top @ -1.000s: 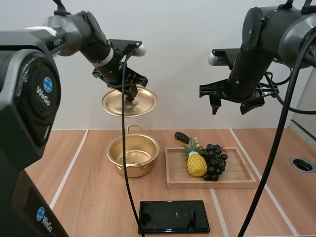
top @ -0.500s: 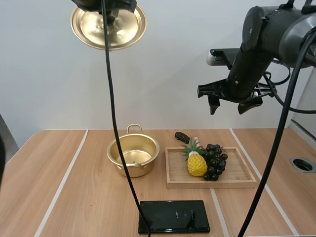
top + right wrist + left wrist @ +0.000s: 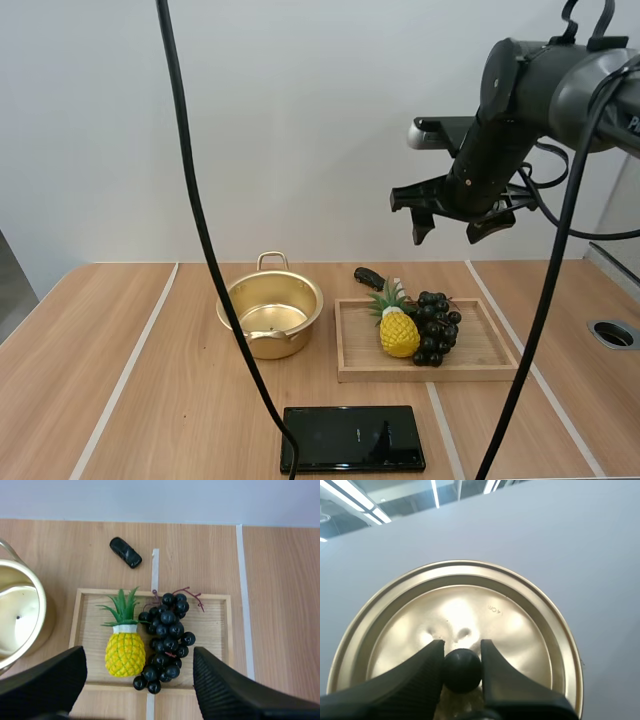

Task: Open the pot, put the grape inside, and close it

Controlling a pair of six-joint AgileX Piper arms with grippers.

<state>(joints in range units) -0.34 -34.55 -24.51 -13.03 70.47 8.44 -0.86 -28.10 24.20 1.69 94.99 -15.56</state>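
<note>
Grapes [image 3: 167,630] lie beside pineapple [image 3: 125,655] under spread right gripper [image 3: 447,231]; left gripper [image 3: 461,649] clamps lid [image 3: 515,625].

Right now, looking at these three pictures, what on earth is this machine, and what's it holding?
It is a robot with two arms, each ending in a two-fingered gripper. One picture looks down over the table from behind the arms; the other two come from wrist cameras. On the table stand an open golden pot and a wooden tray holding dark grapes and a pineapple, with a flat black slab in front. The left gripper pinches the pot's lid by its black knob. The right gripper hangs open above the tray, empty.
</note>
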